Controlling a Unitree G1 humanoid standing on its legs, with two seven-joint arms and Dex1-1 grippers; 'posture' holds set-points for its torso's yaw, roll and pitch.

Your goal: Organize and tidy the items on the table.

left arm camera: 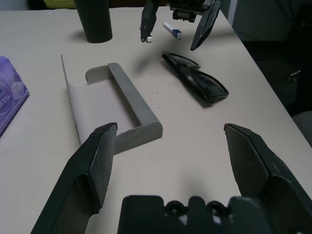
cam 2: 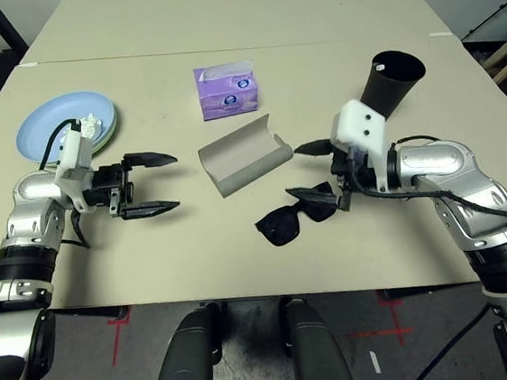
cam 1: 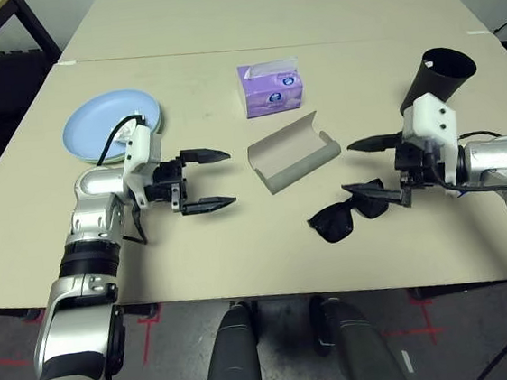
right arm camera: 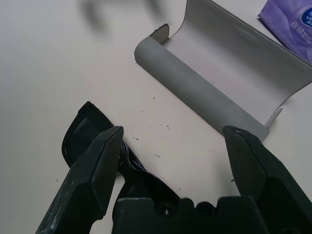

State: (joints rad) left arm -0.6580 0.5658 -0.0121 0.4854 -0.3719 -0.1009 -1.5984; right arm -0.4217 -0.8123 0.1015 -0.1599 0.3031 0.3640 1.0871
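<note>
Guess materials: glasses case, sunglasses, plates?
Glasses case: matte grey, thin curved shell, paler lining; plastic or coated card, can't tell. Sunglasses: glossy black, likely plastic. Light blue plate on pale green plate: smooth, uniform colour, probably plastic.

Left end effector (left arm camera: 170, 161) wide open over counter (left arm camera: 185, 141). Glasses case (left arm camera: 114, 105) lies open; sunglasses (left arm camera: 197, 80) beside it, black cup (left arm camera: 95, 19) beyond.

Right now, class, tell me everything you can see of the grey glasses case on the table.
The glasses case is grey, oblong and matte, and looks like stiff board or plastic. It lies open on the table, its curved lid flap raised and the pale, empty inside showing. It sits at a slant in front of the tissue box, with the sunglasses lying apart beside it. Neither gripper touches it.
</note>
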